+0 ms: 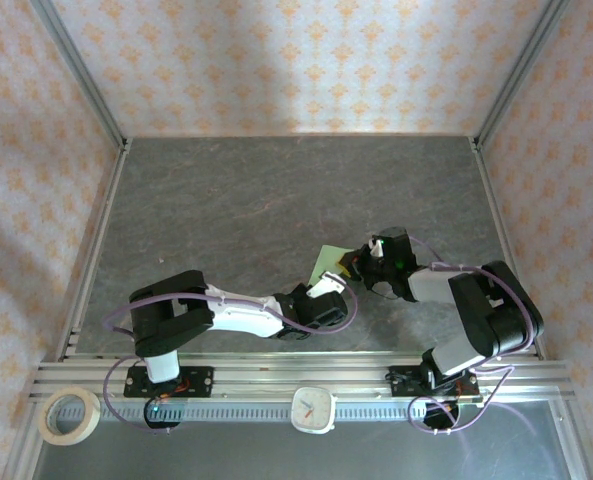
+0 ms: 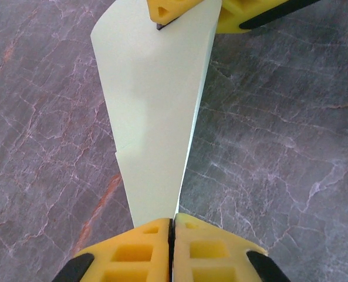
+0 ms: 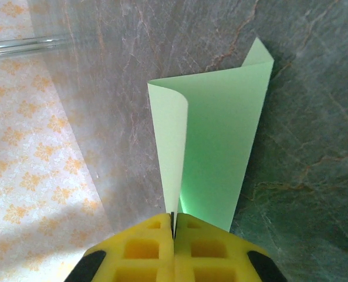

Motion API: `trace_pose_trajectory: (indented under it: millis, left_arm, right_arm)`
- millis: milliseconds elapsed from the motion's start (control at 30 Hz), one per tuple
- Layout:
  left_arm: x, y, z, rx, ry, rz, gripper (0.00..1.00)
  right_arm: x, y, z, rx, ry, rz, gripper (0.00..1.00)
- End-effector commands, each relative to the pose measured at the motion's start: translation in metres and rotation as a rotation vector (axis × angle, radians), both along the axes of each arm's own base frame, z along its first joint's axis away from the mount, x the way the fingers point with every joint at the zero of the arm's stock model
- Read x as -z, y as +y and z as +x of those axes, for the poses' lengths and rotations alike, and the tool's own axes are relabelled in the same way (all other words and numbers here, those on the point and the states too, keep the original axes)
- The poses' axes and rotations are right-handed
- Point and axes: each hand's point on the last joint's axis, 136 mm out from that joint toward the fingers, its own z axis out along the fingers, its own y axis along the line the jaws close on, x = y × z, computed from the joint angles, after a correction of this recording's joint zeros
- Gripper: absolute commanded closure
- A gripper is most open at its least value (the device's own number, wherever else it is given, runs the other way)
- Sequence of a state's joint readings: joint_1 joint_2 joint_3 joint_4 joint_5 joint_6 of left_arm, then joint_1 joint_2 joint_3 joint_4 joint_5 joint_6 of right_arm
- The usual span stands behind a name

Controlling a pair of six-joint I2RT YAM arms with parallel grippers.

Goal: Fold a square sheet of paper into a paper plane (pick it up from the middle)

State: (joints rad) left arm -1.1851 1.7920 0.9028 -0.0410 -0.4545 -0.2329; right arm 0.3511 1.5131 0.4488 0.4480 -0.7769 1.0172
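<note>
Pale green sheet of paper (image 2: pixel 153 117) with a gripper at each end, a little right of the middle of the grey marbled table (image 1: pixel 226 200), between the two arms. Left gripper (image 2: pixel 172 226) nearly closed on the narrow near end of it, yellow fingers (image 2: pixel 132 252) close together with nothing but the paper between them. Right gripper (image 3: pixel 174 226) squeezed closed on the opposite end, yellow pads (image 3: pixel 215 252) flush against each other, paper rising out of the seam. Seen from the left wrist: a long pale strip widening away from the fingers up to the other gripper at the top edge, a faint crease across it partway along. Seen from the right wrist: two layers, doubled over, one curling in a soft roll at the far left corner, a pointed corner sticking out at the far right. From above: both grippers nearly tip to tip, the paper a small green patch just beside them. Unclear whether its lower edge touches the table. By the front rail (image 1: pixel 306 375), well apart from all this, a roll of tape (image 1: pixel 69 415) and a small square clock (image 1: pixel 313 408).
</note>
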Motion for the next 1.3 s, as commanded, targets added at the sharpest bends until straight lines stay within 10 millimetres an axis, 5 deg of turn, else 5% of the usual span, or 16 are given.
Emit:
trace_pose_trajectory:
  millis: [0,133,367,533,700,867,1133,1267]
  left_arm:
    - [0.006,0.007,0.000,0.003,-0.020,0.070,0.89]
    - [0.007,0.007,0.001,0.001,-0.024,0.084,0.88]
    - [0.003,0.005,0.001,0.007,-0.030,0.064,1.00]
    - [-0.002,0.001,0.004,0.003,-0.020,0.038,1.00]
    - [-0.011,-0.005,0.009,0.027,0.085,-0.105,1.00]
    - [-0.023,-0.012,0.012,0.084,0.210,-0.279,1.00]
    - [-0.018,-0.014,0.017,0.116,0.310,-0.349,1.00]
    - [-0.014,-0.012,0.019,0.107,0.317,-0.345,1.00]
  right_arm:
    - [-0.008,0.001,0.005,-0.003,-0.035,-0.009,1.00]
    - [-0.008,0.001,0.005,-0.003,-0.036,-0.010,1.00]
    - [-0.011,0.001,0.007,-0.010,-0.048,-0.017,1.00]
    - [-0.012,-0.012,0.011,-0.018,-0.069,-0.151,0.76]
    - [-0.024,-0.047,0.017,0.053,-0.106,-0.311,0.57]
    - [-0.035,-0.063,0.014,0.095,-0.125,-0.356,0.52]
    - [-0.044,-0.060,0.006,0.116,-0.140,-0.291,0.50]
    - [-0.055,-0.054,0.004,0.125,-0.161,-0.212,0.41]
